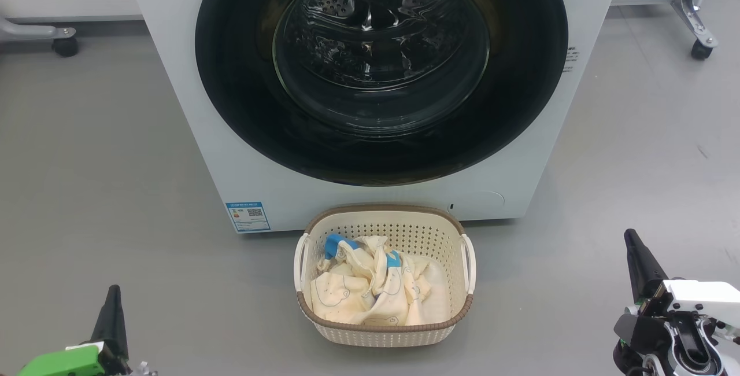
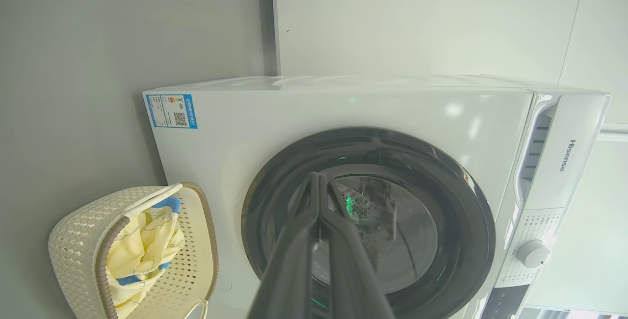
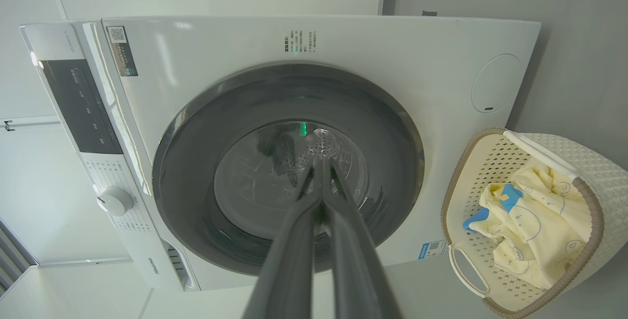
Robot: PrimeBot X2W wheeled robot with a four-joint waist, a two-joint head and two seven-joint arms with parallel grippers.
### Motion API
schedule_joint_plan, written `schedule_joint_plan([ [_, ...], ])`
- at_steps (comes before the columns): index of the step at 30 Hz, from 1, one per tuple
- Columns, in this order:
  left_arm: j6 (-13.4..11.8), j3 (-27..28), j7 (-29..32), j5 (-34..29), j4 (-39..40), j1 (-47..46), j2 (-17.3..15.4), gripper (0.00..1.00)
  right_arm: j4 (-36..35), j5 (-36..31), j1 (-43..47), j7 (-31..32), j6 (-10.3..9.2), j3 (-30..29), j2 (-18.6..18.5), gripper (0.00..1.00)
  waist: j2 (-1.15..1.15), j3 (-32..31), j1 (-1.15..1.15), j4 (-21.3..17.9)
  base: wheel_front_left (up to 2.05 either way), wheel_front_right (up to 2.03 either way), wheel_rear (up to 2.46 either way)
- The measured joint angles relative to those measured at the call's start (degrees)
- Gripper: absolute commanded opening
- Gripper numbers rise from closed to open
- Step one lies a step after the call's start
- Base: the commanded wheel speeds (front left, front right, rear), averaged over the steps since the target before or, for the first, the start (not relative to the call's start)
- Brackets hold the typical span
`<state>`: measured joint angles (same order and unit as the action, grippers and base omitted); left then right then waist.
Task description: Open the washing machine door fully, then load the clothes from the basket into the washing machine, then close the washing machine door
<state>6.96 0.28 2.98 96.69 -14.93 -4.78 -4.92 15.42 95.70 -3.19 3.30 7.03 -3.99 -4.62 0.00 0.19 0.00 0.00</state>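
Step one pending: washing machine door [image 1: 381,69] closed.
Left gripper [image 1: 113,298] and right gripper [image 1: 631,243] pinched together, empty; next, one likely hooks the door's edge.

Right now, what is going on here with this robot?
Nothing is being handled yet. The washing machine door is shut, and the clothes lie in the basket on the floor in front of the washing machine. The left gripper and the right gripper are both shut, hold nothing, and sit low on either side of the basket, apart from it.
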Motion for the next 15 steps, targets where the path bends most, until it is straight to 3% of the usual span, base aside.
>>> schedule_joint_plan([
  [15, 0.0, 0.12, 0.0, -0.01, -0.01, 0.0, 0.04, 0.0, 0.0, -0.11, 0.0, 0.07, 0.0, -0.09, 0.03, 0.0, 0.0, 0.0, 0.0, 0.0, 0.0, 0.0, 0.0],
])
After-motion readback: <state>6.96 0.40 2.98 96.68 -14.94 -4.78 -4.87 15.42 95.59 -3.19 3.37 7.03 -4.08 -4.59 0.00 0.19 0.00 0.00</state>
